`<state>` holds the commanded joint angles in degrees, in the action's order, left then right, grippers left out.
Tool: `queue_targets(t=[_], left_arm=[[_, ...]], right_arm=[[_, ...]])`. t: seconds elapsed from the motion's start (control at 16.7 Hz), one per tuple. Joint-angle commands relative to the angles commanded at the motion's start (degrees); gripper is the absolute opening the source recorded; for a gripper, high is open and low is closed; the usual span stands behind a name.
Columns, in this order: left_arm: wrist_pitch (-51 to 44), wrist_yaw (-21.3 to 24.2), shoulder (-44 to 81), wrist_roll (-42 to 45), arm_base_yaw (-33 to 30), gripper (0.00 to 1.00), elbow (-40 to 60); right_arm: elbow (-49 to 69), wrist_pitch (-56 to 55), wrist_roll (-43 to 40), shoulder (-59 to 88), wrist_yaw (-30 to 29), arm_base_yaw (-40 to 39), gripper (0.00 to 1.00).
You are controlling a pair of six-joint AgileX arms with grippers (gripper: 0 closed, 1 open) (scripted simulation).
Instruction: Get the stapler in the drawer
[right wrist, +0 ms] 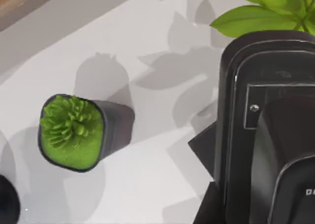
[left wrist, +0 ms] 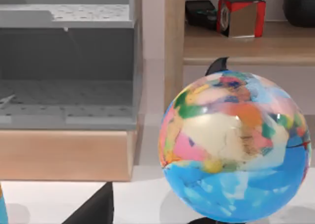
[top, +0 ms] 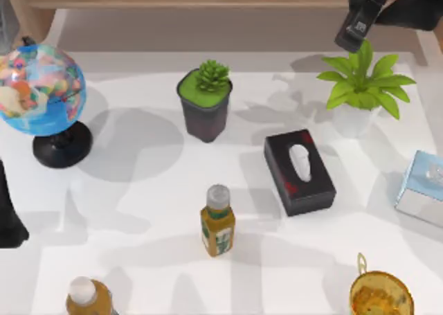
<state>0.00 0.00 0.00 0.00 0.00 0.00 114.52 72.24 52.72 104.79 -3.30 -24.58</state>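
Observation:
The stapler [top: 358,28] is a small black object with a pale label, held up over the table's back right corner above the leafy plant [top: 363,86]. My right gripper [top: 361,17] is shut on it, coming in from the top right. In the right wrist view the stapler [right wrist: 268,130] looms close, black with glossy grey edges. The drawer [left wrist: 69,71] is a grey open box in a wooden frame, standing behind the globe [left wrist: 234,145]. My left arm [top: 8,214] stays parked at the table's left edge.
The globe [top: 41,90] stands at the back left. A succulent pot [top: 205,100], a black tissue box [top: 299,171] and a yellow bottle [top: 218,221] occupy the middle. A second bottle [top: 86,298], a gold cup [top: 381,294] and a pale blue box [top: 422,187] sit along the front and right.

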Motion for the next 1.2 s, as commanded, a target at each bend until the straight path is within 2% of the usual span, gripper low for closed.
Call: queue_targets(t=[0.36,0.6,0.9,1.2], left_arm=[[0.0,0.0,0.0,0.0,0.0,1.0,0.0],[0.0,0.0,0.0,0.0,0.0,1.0,0.0],[0.0,0.0,0.0,0.0,0.0,1.0,0.0],[0.0,0.0,0.0,0.0,0.0,1.0,0.0]], right_arm=[[16.6,6.0,-33.7,12.9,0.3,29.2,0.0],[23.7,7.5,-53.3,26.9,1.7,41.7,0.0],[27.2,8.6,-69.6,41.6,3.4,46.2,0.0],[26.8,9.7,-72.3,44.3,3.5,46.5,0.0]])
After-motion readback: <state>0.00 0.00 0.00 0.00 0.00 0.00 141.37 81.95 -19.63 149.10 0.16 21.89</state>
